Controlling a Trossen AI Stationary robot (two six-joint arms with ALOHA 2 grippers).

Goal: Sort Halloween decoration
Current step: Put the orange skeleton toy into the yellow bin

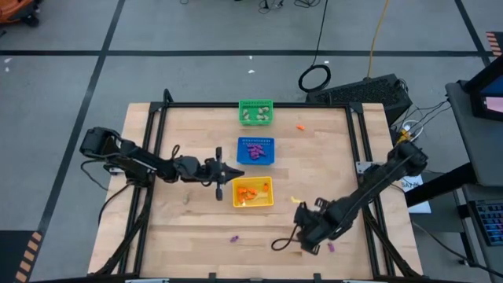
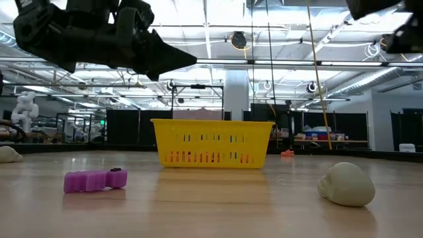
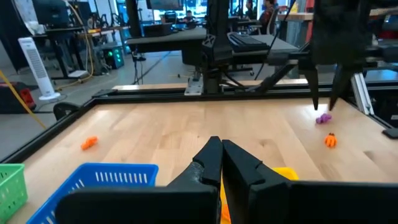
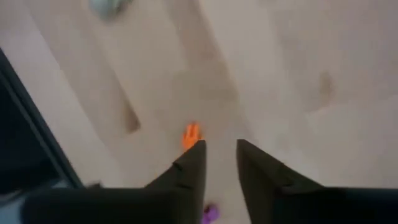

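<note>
Halloween trinkets lie loose on the wooden table: a purple one (image 2: 94, 180), a pale skull (image 2: 347, 184) and an orange one (image 1: 300, 126) by the far edge. My right gripper (image 4: 221, 152) hangs open near the front right, pointing down. An orange trinket (image 4: 191, 135) lies on the wood just beside one fingertip, and a purple one (image 4: 210, 213) lies close by. My left gripper (image 3: 221, 155) is shut and level, holds nothing, and hovers beside the yellow basket (image 1: 253, 192).
A green basket (image 1: 255, 112) with pale pieces, a blue basket (image 1: 255, 150) with purple pieces and the yellow basket with orange pieces stand in a row down the table's middle. A black frame (image 1: 157, 141) edges the table. Another purple trinket (image 1: 233, 238) lies near the front.
</note>
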